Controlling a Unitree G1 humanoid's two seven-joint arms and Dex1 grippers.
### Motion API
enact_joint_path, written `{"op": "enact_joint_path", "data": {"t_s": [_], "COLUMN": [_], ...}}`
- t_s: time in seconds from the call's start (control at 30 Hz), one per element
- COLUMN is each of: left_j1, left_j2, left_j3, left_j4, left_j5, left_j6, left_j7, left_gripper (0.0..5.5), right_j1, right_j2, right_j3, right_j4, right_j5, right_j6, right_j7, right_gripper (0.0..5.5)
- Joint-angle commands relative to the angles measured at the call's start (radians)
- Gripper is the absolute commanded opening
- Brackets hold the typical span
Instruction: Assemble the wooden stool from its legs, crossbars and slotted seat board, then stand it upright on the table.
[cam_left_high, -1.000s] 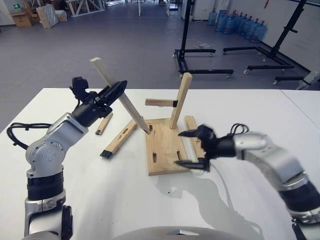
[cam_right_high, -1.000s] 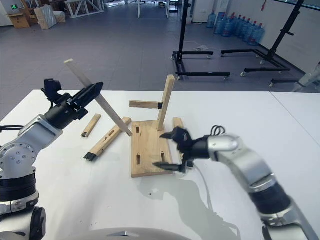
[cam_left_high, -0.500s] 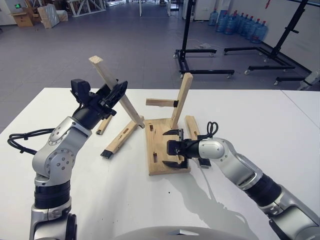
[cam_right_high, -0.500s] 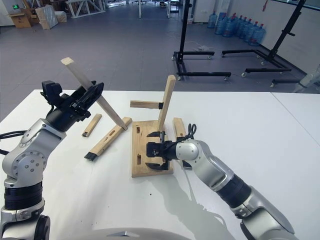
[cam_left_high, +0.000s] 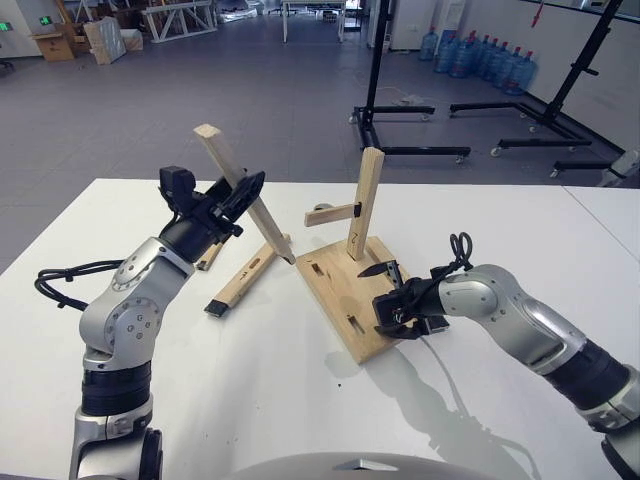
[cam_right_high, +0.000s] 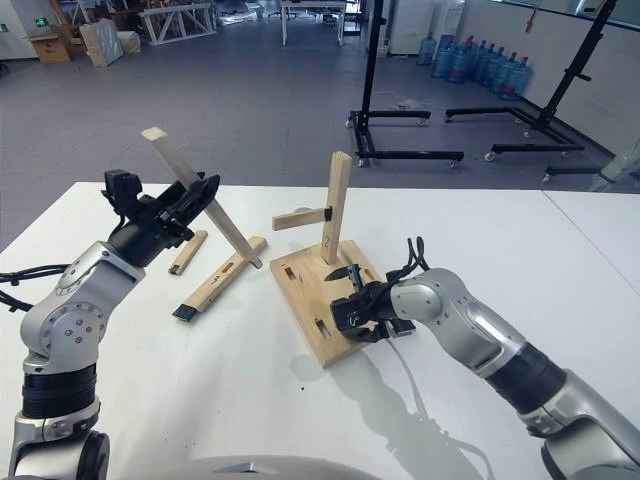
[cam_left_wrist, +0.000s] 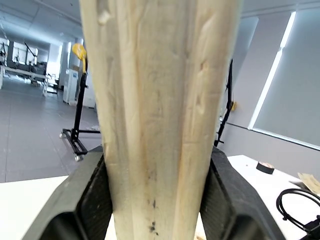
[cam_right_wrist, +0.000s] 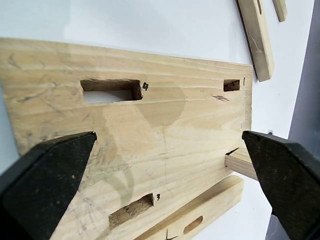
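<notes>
The slotted seat board (cam_left_high: 335, 292) lies skewed on the white table, with one leg (cam_left_high: 366, 200) standing in a far slot and a crossbar (cam_left_high: 328, 215) sticking out of that leg. My left gripper (cam_left_high: 238, 194) is shut on a second leg (cam_left_high: 222, 155), held slanted, its lower end at the board's far left corner. The left wrist view has that leg (cam_left_wrist: 160, 115) between the dark fingers. My right gripper (cam_left_high: 372, 298) is open at the board's near right edge, fingers spread wide over the board face (cam_right_wrist: 165, 120).
A third leg (cam_left_high: 248, 278) with slots lies left of the board, and a short crossbar (cam_left_high: 208, 257) beside my left arm. Another slotted piece (cam_right_wrist: 200, 210) lies along the board's right side. Bare table (cam_left_high: 500, 230) stretches to the right. Black stands are on the floor beyond.
The board has swung, its near end moving right, carrying the upright leg with it. My right gripper moved right with that edge. The left gripper and its leg shifted slightly toward the board.
</notes>
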Motion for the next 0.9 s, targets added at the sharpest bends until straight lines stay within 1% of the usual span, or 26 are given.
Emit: {"op": "enact_joint_path", "data": {"t_s": [0.03,0.1,0.2,0.3,0.47,0.53,0.63,0.77,0.9], "left_j1": [-0.008,-0.012,-0.013,-0.003,-0.002,-0.013,-0.036,-0.084,-0.135], "left_j2": [0.016,0.017,0.016,0.034,0.084,0.08,0.077,0.003,-0.084], "left_j3": [-0.018,-0.027,-0.035,-0.045,-0.048,-0.031,-0.039,0.014,0.056], "left_j4": [-0.007,-0.001,0.002,0.004,0.012,0.02,0.037,0.111,0.232], "left_j5": [0.031,0.069,0.124,0.148,0.082,0.08,0.162,0.105,-0.013], "left_j6": [0.026,0.001,-0.034,-0.031,0.083,0.089,0.032,-0.059,-0.074], "left_j7": [0.003,-0.003,-0.008,-0.044,-0.119,-0.113,-0.086,-0.141,-0.22], "left_gripper": [2.08,2.08,2.08,2.08,2.08,2.08,2.08,2.08,2.08], "right_j1": [0.108,0.06,-0.017,-0.059,-0.054,-0.049,-0.059,-0.059,-0.044], "right_j2": [0.01,0.058,0.097,0.089,0.067,0.074,0.093,0.133,0.166], "right_j3": [0.045,0.001,-0.057,-0.111,-0.169,-0.199,-0.235,-0.277,-0.301], "right_j4": [0.013,0.003,0.017,0.019,0.007,-0.003,0.023,0.033,0.061], "right_j5": [0.019,0.054,0.063,0.077,0.092,0.119,0.144,0.191,0.208], "right_j6": [0.065,0.119,0.166,0.192,0.21,0.232,0.254,0.297,0.323], "right_j7": [0.087,0.071,0.057,0.068,0.091,0.094,0.077,0.051,0.006], "right_gripper": [5.4,5.4,5.4,5.4,5.4,5.4,5.4,5.4,5.4]}}
